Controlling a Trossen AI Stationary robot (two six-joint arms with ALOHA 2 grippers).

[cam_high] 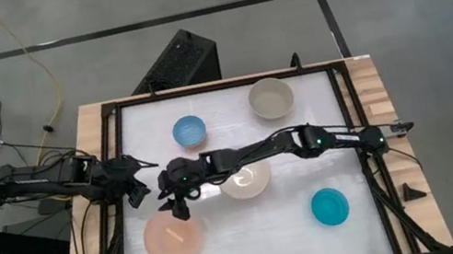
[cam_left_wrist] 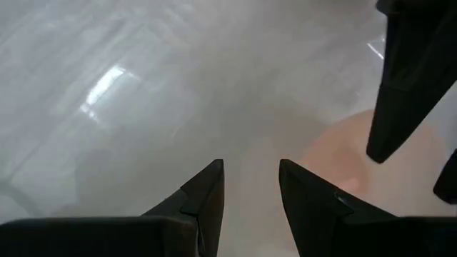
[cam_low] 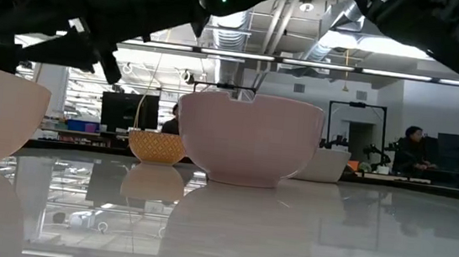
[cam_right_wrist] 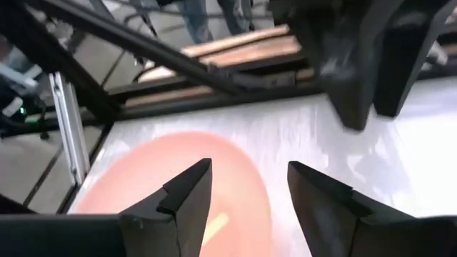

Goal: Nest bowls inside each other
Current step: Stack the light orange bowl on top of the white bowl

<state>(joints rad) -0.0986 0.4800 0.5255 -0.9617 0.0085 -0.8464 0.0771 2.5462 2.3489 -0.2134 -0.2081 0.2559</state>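
Observation:
Five bowls stand apart on the white table, each on its base. The salmon-pink bowl is near left and the cream-white bowl is in the middle. The light blue bowl and the grey-beige bowl are far, and the teal bowl is near right. My right gripper, stretched across the table, hangs open over the pink bowl's far rim with nothing between its fingers. My left gripper is open just left of it, over bare table beside the pink bowl.
A black frame runs around the table, with wooden boards outside it. My right arm passes above the cream-white bowl. Bare table lies between the pink and teal bowls. In the low view, people sit in the room beyond.

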